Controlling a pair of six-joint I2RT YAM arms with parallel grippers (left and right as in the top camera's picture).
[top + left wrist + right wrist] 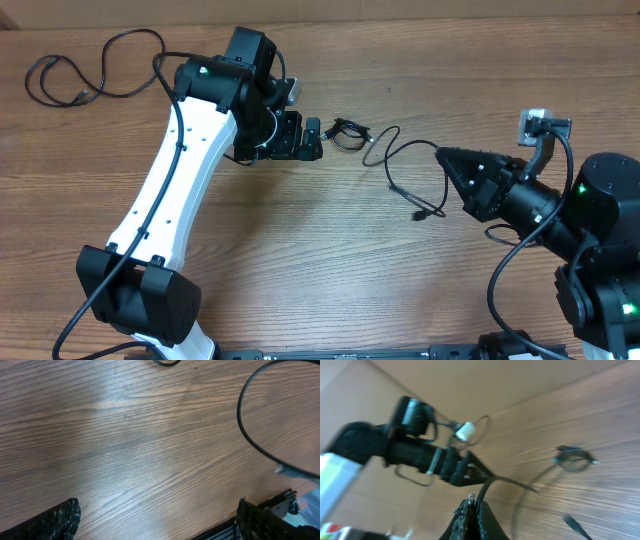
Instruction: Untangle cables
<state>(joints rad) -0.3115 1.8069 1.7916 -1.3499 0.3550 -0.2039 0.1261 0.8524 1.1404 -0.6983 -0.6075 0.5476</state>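
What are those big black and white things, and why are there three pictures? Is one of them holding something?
They are two robot arms at a wooden table. One picture looks down from above; the other two come from little cameras on each arm's wrist. Thin black cables lie on the table: a small knotted bundle in the middle, a long curvy cable beside it, and another loose cable far off in a corner. The right pincer is shut on the curvy cable, pinching it. The left pincer is wide open above bare wood, holding nothing.
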